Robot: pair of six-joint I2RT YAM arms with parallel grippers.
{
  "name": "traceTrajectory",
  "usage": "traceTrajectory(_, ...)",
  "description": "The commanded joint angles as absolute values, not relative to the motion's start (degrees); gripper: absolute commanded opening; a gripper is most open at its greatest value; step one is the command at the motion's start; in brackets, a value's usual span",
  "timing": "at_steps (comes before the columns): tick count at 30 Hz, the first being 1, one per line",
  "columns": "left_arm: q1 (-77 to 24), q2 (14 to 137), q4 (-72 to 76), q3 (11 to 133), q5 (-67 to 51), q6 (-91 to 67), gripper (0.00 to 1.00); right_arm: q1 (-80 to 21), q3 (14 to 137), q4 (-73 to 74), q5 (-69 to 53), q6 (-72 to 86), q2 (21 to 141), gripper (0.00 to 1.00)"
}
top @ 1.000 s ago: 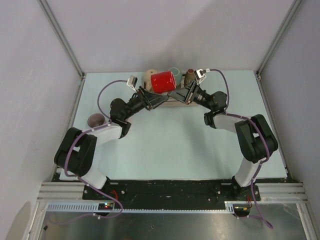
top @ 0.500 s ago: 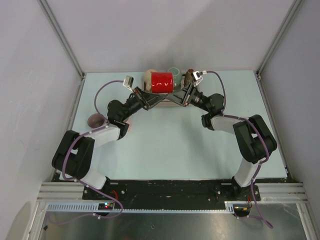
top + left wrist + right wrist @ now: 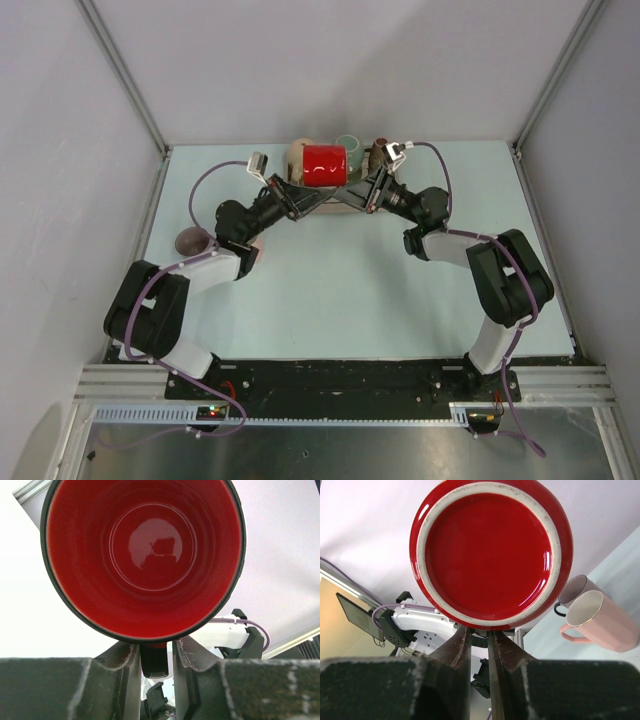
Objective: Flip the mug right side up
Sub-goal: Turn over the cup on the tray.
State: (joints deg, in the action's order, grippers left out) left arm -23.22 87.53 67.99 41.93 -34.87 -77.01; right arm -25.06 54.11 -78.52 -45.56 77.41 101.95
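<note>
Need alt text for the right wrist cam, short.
The red mug fills the upper frame with its flat base, ringed by a pale unglazed rim, facing the camera, and the right gripper is closed on it from below. A pink mug and a mauve mug are in the background at right.

Left arm (image 3: 165, 300) and right arm (image 3: 505, 275) both reach forward and inward, elbows out, forearms angled toward each other. Left gripper (image 3: 312, 198) and right gripper (image 3: 350, 192) face each other, tips close together and tilted upward. Both sets of jaws are pinched narrow on the handle of the mug (image 3: 324, 165), just above both claws.
</note>
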Motion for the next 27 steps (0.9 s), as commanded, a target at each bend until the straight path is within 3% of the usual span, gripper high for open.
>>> traceTrajectory(1, -23.64, 83.37, 75.70, 43.01, -33.21, -74.70, 0.00, -24.83, 53.03, -83.17, -49.10, 75.17, 102.26, 0.00)
traceTrajectory(8, -23.02, 82.91, 75.62, 42.72, -33.06, -74.45, 0.00, -24.01, 53.05, -83.09, -49.19, 75.16, 100.98, 0.00)
traceTrajectory(12, -22.77, 82.61, 75.51, 42.92, -33.34, -75.12, 0.21, -23.79, 53.07, -83.13, -49.12, 75.20, 100.39, 0.00)
traceTrajectory(15, -22.69, 82.57, 75.50, 43.18, -33.59, -75.30, 0.31, -23.78, 53.08, -83.07, -49.20, 75.21, 100.15, 0.00)
traceTrajectory(27, -22.20, 82.71, 75.58, 43.32, -33.48, -75.46, 0.42, -23.58, 53.07, -83.05, -49.35, 75.09, 100.08, 0.00)
